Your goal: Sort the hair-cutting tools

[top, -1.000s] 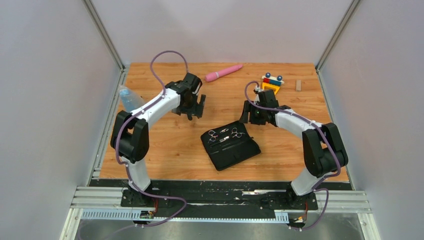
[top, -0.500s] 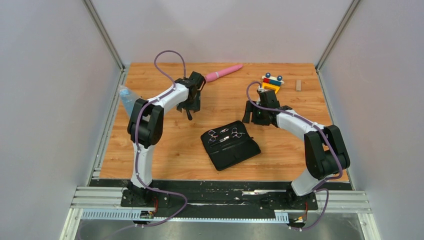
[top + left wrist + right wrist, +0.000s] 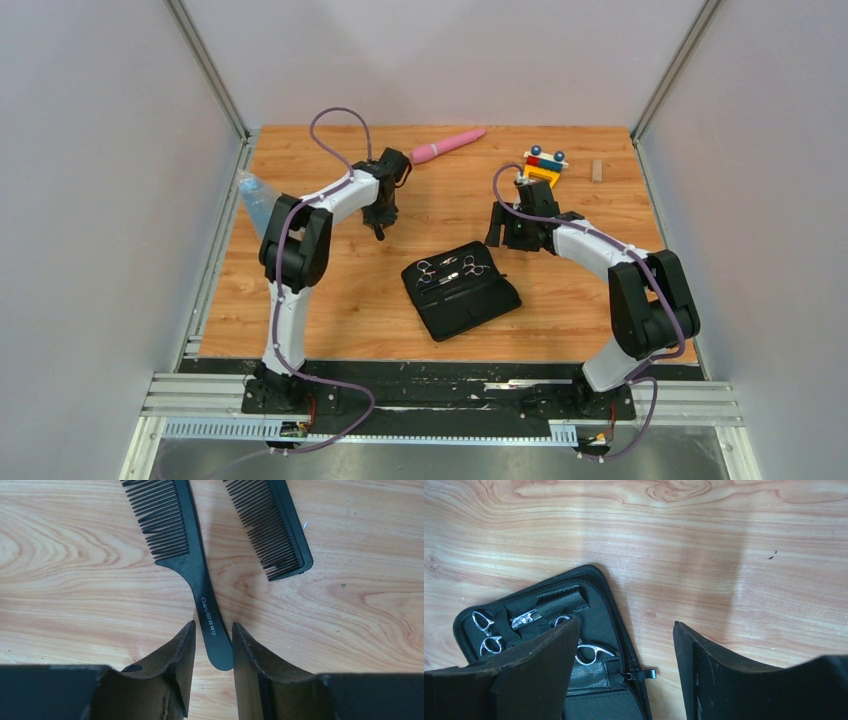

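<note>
Two black combs lie side by side on the wood in the left wrist view: a handled comb [image 3: 192,565] and a shorter comb [image 3: 275,525]. My left gripper [image 3: 213,625] straddles the tip of the comb's handle, its jaws narrow, with a slim gap still showing on the left side. In the top view the arm hides both combs except the tip of the handle. Two silver scissors [image 3: 428,272] [image 3: 474,267] sit strapped inside the open black zip case [image 3: 462,290]. My right gripper [image 3: 626,624] hangs open over bare wood at the case's [image 3: 599,605] corner, with nothing between its fingers.
A pink wand [image 3: 447,145] lies at the back of the table. At the back right stand a colourful toy [image 3: 542,165] and a small wooden block [image 3: 597,171]. A clear plastic bottle [image 3: 258,195] lies at the left edge. Grey walls enclose the table.
The left arm has folded in and turned its wrist, and its jaws have narrowed from wide open to a slim gap around the comb handle. The right arm has barely moved.
</note>
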Robot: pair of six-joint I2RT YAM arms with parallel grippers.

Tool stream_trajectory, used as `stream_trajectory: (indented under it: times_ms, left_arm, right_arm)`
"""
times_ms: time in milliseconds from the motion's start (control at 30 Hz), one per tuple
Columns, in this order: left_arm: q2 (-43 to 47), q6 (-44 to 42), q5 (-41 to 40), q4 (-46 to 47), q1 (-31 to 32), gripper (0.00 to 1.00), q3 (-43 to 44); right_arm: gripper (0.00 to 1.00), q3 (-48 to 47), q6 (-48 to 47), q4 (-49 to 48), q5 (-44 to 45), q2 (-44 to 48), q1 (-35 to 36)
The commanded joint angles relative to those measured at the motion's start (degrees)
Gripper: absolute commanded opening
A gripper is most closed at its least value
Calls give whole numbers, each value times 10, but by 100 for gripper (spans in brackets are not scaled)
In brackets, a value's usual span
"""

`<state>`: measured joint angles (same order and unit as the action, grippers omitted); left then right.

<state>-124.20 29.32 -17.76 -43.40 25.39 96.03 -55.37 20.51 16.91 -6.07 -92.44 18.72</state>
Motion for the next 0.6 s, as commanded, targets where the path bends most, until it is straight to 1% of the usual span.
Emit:
stream_trajectory:
  times_ms: [0,167,267,300,367,433,567]
  left_arm:
    - [15,20,22,20,-4,40,-46]
    - [45,20,53,37,-14,28,-120]
    - [76,14,65,34,-15,23,-158]
    - [83,10,70,32,-15,20,-177]
    - [112,2,96,24,-15,17,-206]
    - [139,-4,125,18,-15,15,-238]
    - [208,-5,166,8,-13,15,-312]
  right_arm:
    - [71,2,7,-8,7,27,3]
    - [71,6,7,-10,4,36,3]
    - [71,9,6,-11,2,45,3]
    - [71,10,5,-11,2,48,3]
    - [71,11,6,-10,0,56,3]
    - [71,14,6,-9,-4,64,3]
    - [71,17,7,-4,-12,83,3]
